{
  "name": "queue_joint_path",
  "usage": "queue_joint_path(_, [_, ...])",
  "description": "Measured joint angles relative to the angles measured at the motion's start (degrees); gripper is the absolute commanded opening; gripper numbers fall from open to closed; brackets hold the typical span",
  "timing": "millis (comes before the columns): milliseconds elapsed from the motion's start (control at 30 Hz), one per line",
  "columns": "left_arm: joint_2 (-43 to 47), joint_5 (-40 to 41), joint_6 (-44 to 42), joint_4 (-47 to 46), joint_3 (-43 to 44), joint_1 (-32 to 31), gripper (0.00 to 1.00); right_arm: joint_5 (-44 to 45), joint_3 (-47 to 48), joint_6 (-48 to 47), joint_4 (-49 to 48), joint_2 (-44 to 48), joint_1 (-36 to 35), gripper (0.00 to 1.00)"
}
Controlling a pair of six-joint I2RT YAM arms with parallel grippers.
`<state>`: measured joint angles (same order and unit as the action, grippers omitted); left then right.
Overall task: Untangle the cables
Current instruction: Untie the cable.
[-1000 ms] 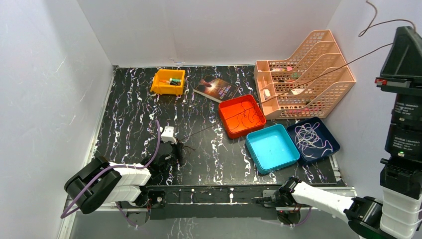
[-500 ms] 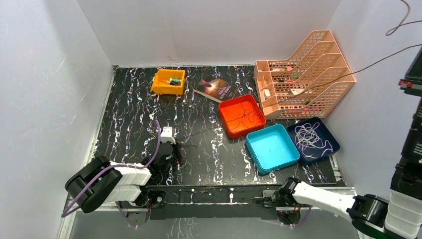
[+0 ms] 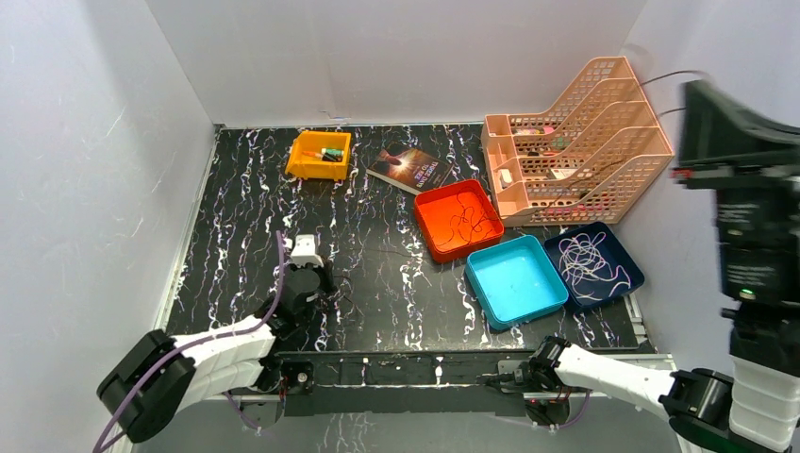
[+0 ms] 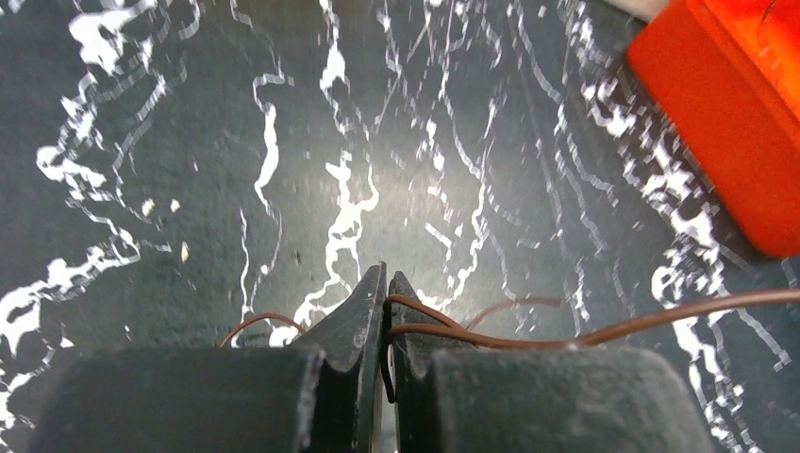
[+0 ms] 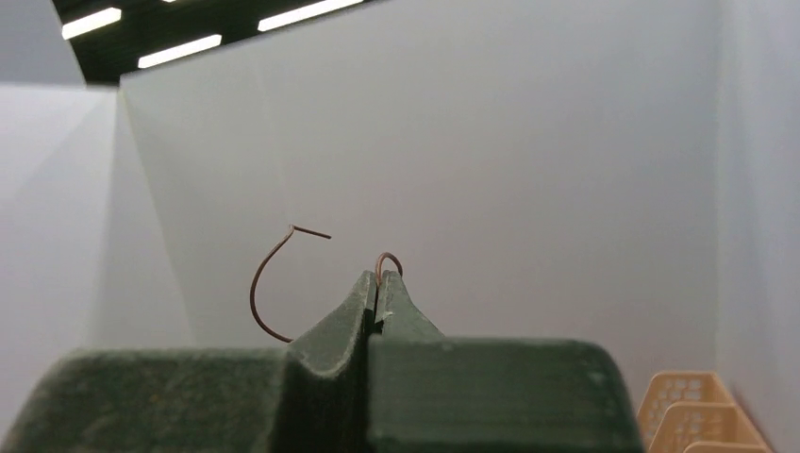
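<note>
- Near the front left of the black marbled tabletop (image 3: 245, 217), the left gripper (image 4: 385, 283) is sitting low over the surface. Its fingers are pressing together and pinching a thin brown cable (image 4: 660, 316).
- From that pinch the brown cable is running off to the right just above the tabletop, passing below the corner of the red tray (image 4: 726, 123). A short bend of it is also sticking out on the gripper's left side.
- High on the right side, close to the overhead camera, the right gripper (image 5: 375, 283) is pointing at the white wall. Its fingers are squeezing shut on a small brown loop that is showing just above the tips.
- Beside that loop, a hooked brown cord end (image 5: 269, 283) is curling out to the left of the fingers. Whether it belongs to the same cord as the one on the table cannot be told.
- Inside the red tray a dark cable (image 3: 462, 219) is lying in loose loops.
- Right of it, the navy tray (image 3: 630, 269) is holding a whitish cable (image 3: 587, 257) in a loose tangle.
- Between those two, the teal tray (image 3: 514, 280) is sitting just beside both.
- Along the back, a yellow bin (image 3: 304, 170) with small items, a book (image 3: 408, 168) and a peach file rack (image 3: 604, 179) are standing well apart from the left gripper.
</note>
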<state>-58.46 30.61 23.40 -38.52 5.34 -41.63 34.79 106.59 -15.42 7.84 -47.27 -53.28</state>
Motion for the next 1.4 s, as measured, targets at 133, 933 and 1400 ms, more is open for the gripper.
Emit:
queue_joint_path(133, [7.8,2.0,-1.9,4.6,2.3,0.3,0.0,-2.4,-3.5,7.6,7.9,-2.0,0.0,0.0])
queue_joint_path(933, [14.1,4.7,-25.1,22.3,22.3,0.7,0.0,-22.8,-41.6,36.7,33.3,-9.1,-0.1,0.11])
queue_joint_path(1400, [11.7,-2.6,-32.2,23.6,23.9,0.7,0.0,-30.0,-46.7,31.7,25.6,-10.5,-0.1,0.7])
